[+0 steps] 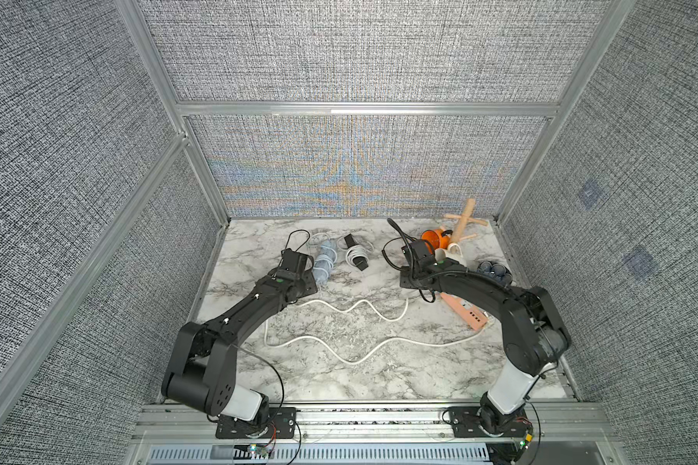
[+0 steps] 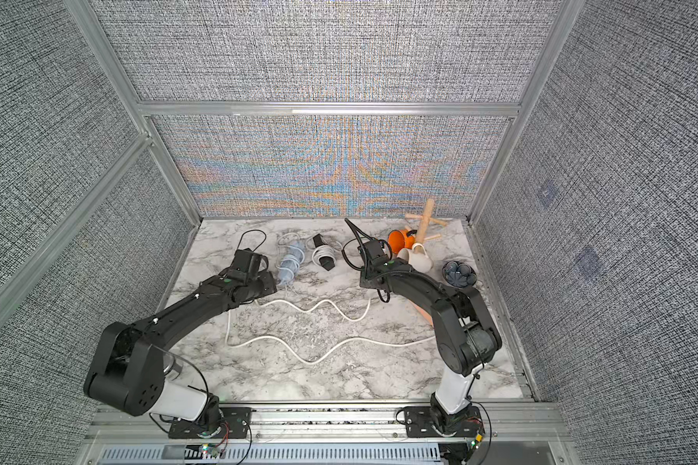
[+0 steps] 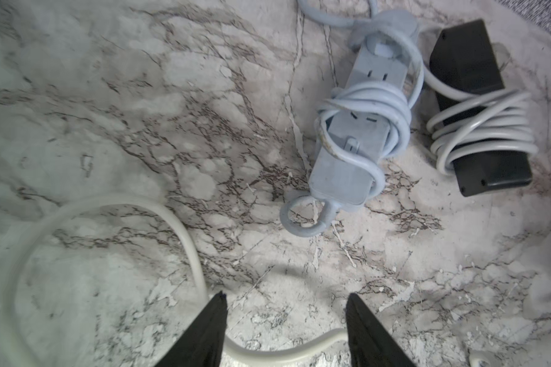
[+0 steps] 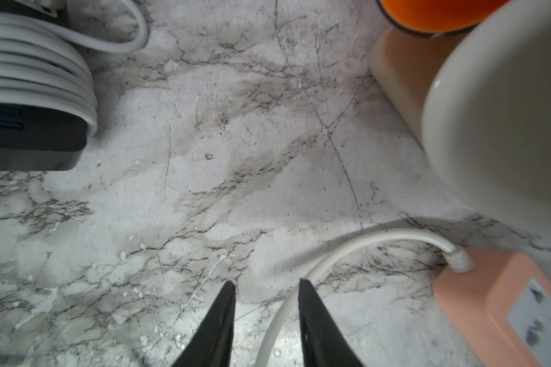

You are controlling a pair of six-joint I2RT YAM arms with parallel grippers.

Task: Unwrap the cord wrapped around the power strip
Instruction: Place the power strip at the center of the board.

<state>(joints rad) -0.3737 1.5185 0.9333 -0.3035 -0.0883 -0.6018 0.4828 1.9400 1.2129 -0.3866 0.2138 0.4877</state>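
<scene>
A pink power strip (image 1: 466, 312) lies at the right, half under my right arm, and its white cord (image 1: 351, 354) snakes loose across the marble table (image 1: 339, 386). In the right wrist view that cord (image 4: 357, 244) leaves the pink strip (image 4: 503, 305) and runs between the fingers of my right gripper (image 4: 267, 282), which stands open with a gap on both sides. My left gripper (image 3: 286, 297) is wide open over the cord's other stretch (image 3: 283, 349), not clamping it. A blue-grey power strip (image 3: 353, 139) lies beyond, wound in its own cord.
A black power strip (image 1: 357, 251) wound in white cord lies beside the blue-grey strip (image 1: 324, 261). Back right stand an orange mug (image 1: 434, 238), a cream mug (image 1: 454, 253), a wooden mug tree (image 1: 464, 221) and a dark blue bowl (image 1: 494, 273). Fabric walls enclose three sides.
</scene>
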